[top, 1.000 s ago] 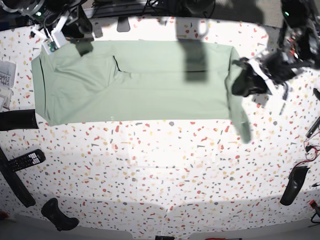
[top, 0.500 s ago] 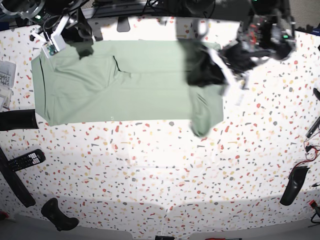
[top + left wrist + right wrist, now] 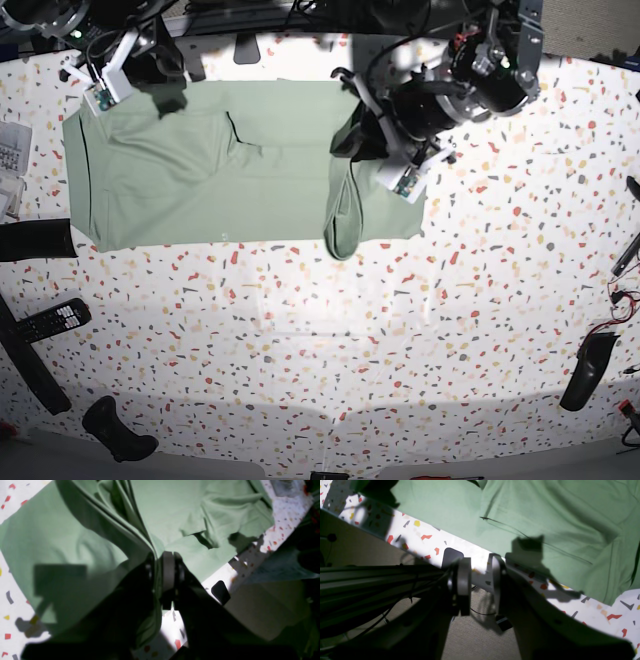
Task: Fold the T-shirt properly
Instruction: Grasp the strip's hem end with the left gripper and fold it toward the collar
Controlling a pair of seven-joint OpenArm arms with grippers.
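Left gripper [image 3: 162, 567] pinches the large mint-green fabric T-shirt [image 3: 200, 170] by its gathered end; right gripper [image 3: 480, 585] stands parted, empty. Risk: bunched cloth slipping out, skewing the fold.

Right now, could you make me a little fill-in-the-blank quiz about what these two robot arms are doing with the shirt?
1. The left gripper is pinched shut on the ____ fabric.
2. The right gripper holds ____.
3. The T-shirt lies on a ____ table.

Missing words: green; nothing; speckled
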